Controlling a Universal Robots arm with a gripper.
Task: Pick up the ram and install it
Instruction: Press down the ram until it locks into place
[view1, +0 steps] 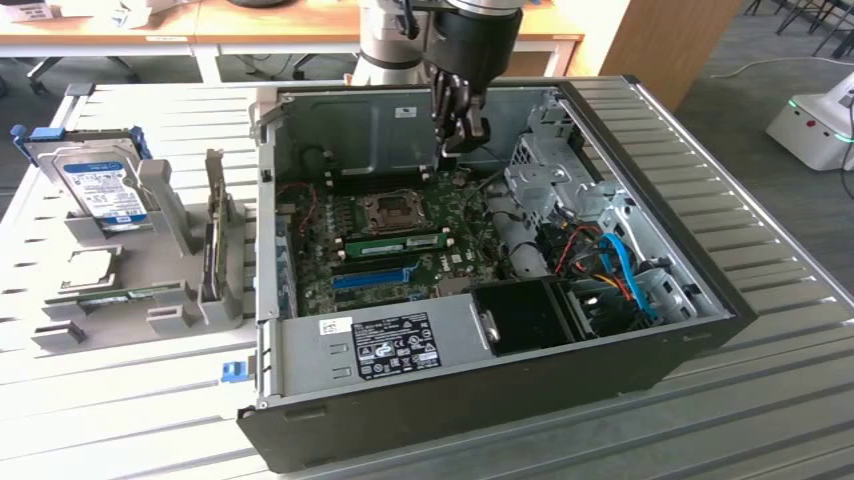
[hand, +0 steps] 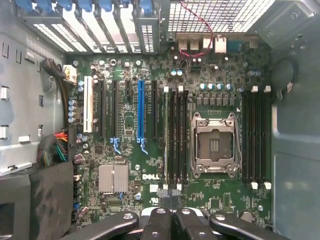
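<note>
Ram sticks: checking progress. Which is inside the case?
The green circuit-board stick on the motherboard beside the processor socket; its twin lies on the grey plastic rack outside.

Above the computer case (view1: 534, 395) the arm (view1: 400, 40) is cut off by the picture's edge. Inside the case, the gripper (hand: 171, 200) is cut off past its knuckles in the wrist view. Print on the case's sticker (view1: 394, 345) and the hard drive (view1: 100, 190) beside it is too small to read.

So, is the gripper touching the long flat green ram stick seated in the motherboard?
Apart. The exterior view shows the gripper hanging above the case floor, with bare motherboard between it and the green ram stick.
</note>
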